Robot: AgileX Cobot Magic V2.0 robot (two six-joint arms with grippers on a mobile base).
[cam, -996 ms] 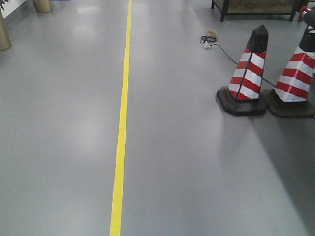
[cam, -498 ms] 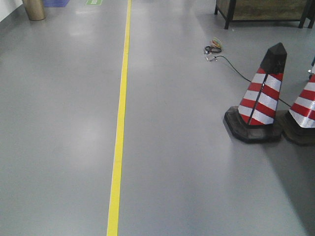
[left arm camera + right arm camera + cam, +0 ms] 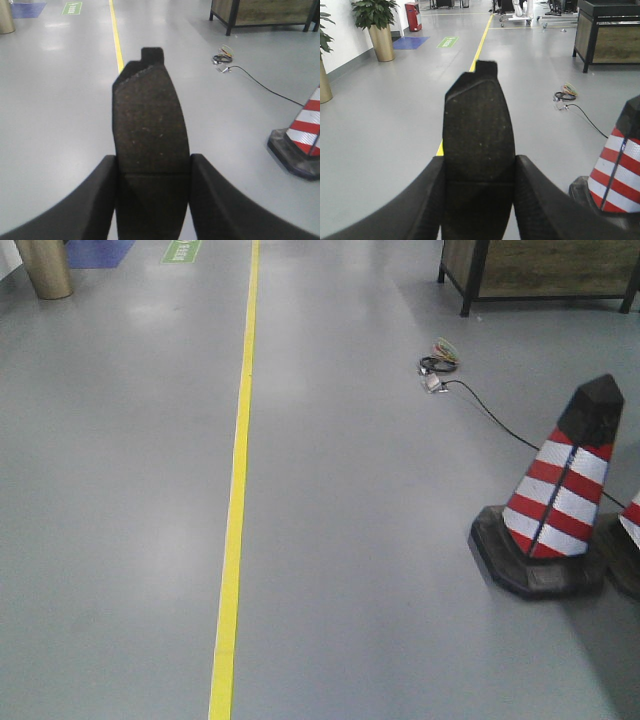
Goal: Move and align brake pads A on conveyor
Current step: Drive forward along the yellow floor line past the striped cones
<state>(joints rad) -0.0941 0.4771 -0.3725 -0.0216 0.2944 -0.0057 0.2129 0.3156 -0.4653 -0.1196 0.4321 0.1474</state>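
No pads carried, both grippers empty, over open shop floor.

The left gripper is closed and empty, and the right gripper is too. The conveyor is in no view: mostly grey floor, a yellow line, two striped cones and a loose cable (the base seems between stations). A green floor marking carries writing too small to read.
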